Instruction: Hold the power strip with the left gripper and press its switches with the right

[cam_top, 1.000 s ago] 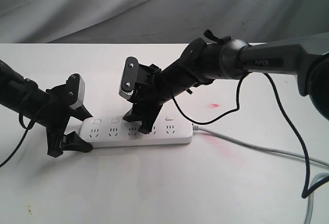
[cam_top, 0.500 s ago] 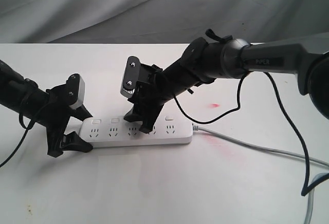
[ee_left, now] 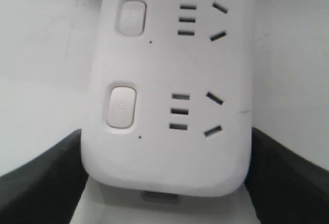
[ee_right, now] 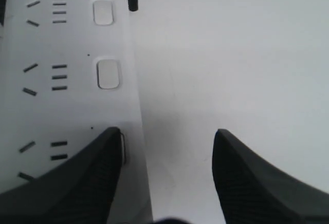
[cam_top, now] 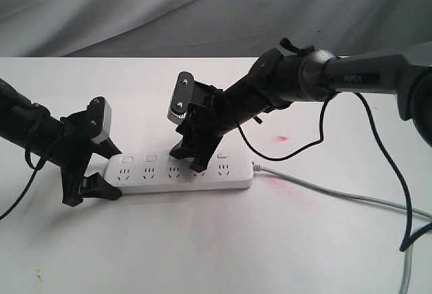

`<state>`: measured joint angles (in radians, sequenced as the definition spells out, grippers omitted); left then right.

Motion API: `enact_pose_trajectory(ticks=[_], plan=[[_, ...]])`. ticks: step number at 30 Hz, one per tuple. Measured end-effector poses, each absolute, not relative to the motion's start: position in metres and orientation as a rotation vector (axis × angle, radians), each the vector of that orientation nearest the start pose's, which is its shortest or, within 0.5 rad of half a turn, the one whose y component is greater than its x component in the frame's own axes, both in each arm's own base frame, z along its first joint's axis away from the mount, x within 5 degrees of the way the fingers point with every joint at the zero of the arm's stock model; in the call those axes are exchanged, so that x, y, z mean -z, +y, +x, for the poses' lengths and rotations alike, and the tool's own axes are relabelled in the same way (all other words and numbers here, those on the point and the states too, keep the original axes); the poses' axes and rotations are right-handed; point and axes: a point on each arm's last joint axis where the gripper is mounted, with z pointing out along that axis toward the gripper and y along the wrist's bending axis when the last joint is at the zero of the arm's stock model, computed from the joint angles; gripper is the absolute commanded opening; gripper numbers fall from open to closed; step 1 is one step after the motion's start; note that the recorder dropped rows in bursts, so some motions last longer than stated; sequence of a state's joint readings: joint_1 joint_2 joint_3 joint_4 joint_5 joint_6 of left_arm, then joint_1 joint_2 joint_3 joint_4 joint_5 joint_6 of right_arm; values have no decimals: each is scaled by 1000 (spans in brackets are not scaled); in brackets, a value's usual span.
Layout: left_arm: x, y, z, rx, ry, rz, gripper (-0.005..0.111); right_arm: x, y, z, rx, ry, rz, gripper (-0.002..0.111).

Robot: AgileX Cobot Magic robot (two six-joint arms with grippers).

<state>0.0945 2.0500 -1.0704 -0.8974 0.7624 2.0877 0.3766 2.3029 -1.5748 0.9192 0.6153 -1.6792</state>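
The white power strip lies flat on the white table, its grey cable running off to the right. My left gripper is shut on its left end; in the left wrist view both black fingers press the sides of the power strip. Two switches show there. My right gripper stands open over the middle of the strip. In the right wrist view, one of the right gripper's fingertips covers most of the third switch; the other hangs over bare table.
A red stain marks the table right of the strip, with a fainter pink smear by the cable. The right arm's black cable loops down at the right. Grey cloth hangs behind the table.
My right gripper has shifted a little to the right along the strip. The left gripper and the strip have not moved.
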Motion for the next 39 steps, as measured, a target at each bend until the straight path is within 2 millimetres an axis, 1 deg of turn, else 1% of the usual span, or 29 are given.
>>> enact_pose_trajectory(ticks=[8,10,16,19,21,23,27,39], plan=[[-99,-16,353,454,2091,1587,69,-106,213,424,-433,1938,-1562,51],[-99,-16,353,454,2091,1587,69,-111,212,424,-421,1930,-1555,51],[-99,-16,353,454,2091,1587,69,-130,209,420,-349,1869,-1630,51],[-99,-16,353,454,2091,1587,69,-142,205,419,-324,1852,-1628,51],[-99,-16,353,454,2091,1587,69,-145,200,419,-308,1851,-1634,51],[-99,-16,353,454,2091,1587,69,-144,196,418,-305,1860,-1635,51],[-99,-16,353,454,2091,1587,69,-136,188,416,-287,1890,-1635,51],[-99,-16,353,454,2091,1587,69,-126,188,417,-284,1915,-1616,51]])
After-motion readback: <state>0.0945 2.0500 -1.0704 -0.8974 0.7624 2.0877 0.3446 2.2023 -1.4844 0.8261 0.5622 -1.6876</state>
